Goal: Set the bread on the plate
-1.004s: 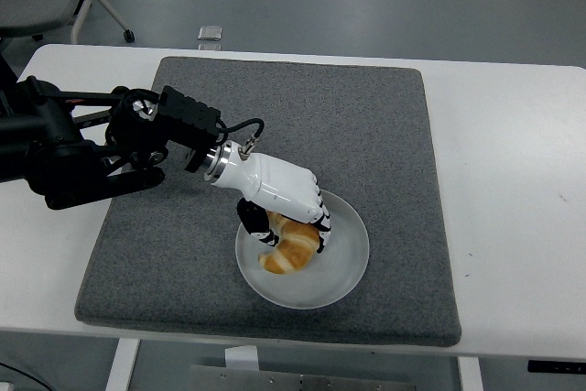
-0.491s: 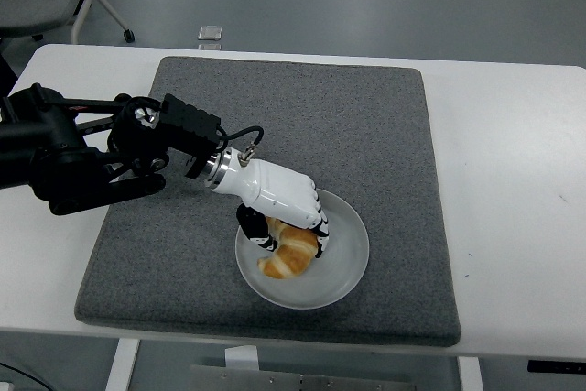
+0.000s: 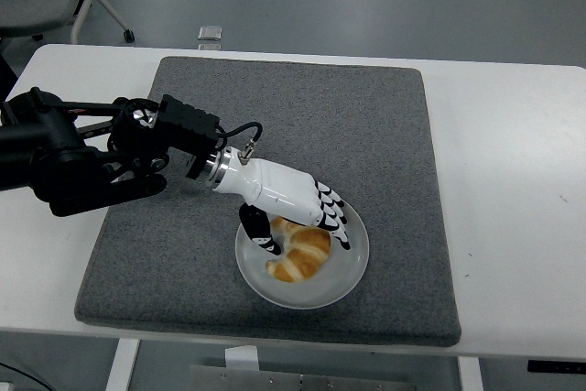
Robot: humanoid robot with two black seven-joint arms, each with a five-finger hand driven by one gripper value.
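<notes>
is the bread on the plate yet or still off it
On it. The croissant-shaped bread lies inside the white plate on the grey mat, with the left hand just above it, fingers spread.

Bread (image 3: 299, 255) on plate (image 3: 343, 274), plate on mat (image 3: 366, 135), near front edge.

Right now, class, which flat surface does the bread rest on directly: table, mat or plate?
The round white plate; the golden croissant lies inside its rim, above the grey mat.
</notes>
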